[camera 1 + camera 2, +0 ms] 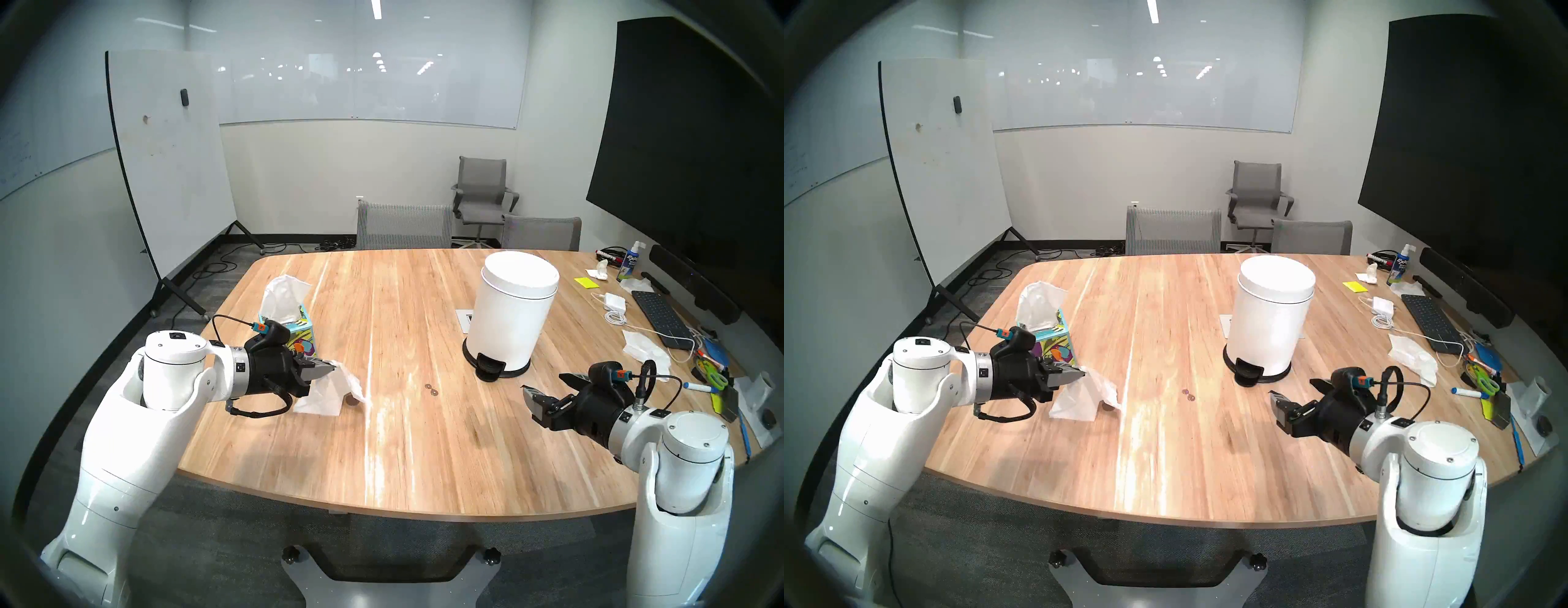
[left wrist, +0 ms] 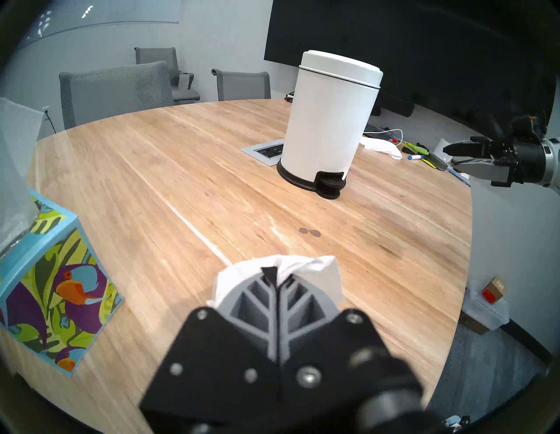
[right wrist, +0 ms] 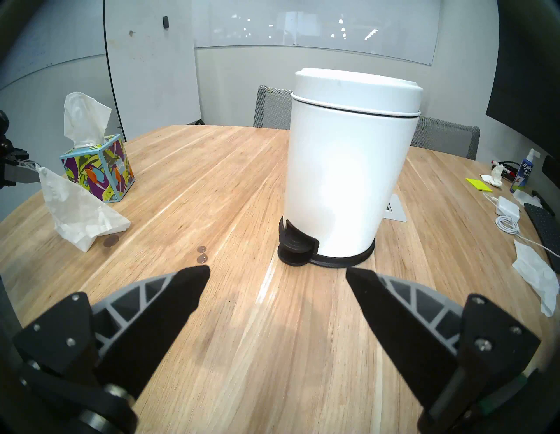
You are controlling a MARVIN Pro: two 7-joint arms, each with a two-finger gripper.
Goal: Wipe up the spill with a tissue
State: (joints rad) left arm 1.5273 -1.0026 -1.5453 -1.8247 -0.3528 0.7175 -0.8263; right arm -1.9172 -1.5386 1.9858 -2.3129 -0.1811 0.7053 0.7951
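My left gripper [image 1: 333, 366] [image 1: 1083, 373] [image 2: 274, 272] is shut on a white tissue [image 1: 329, 392] [image 1: 1085, 397] [image 3: 77, 212], which hangs from its fingertips down to the wooden table [image 1: 424, 458]. The spill shows as small dark-brown spots: one [image 1: 351, 401] [image 3: 110, 241] at the tissue's lower edge, and two [image 1: 430, 388] [image 1: 1188, 394] [image 2: 309, 232] [image 3: 201, 254] farther right near the table's middle. My right gripper [image 1: 545, 384] [image 1: 1293, 388] [image 3: 277, 274] hovers open over the table's right side, holding nothing.
A white pedal bin [image 1: 509, 314] [image 3: 348, 181] stands behind the two spots. A leaf-print tissue box [image 1: 299, 335] [image 2: 51, 288] [image 3: 100, 166] sits behind my left gripper. Keyboard [image 1: 659, 314], cables, loose tissues and pens crowd the table's right edge.
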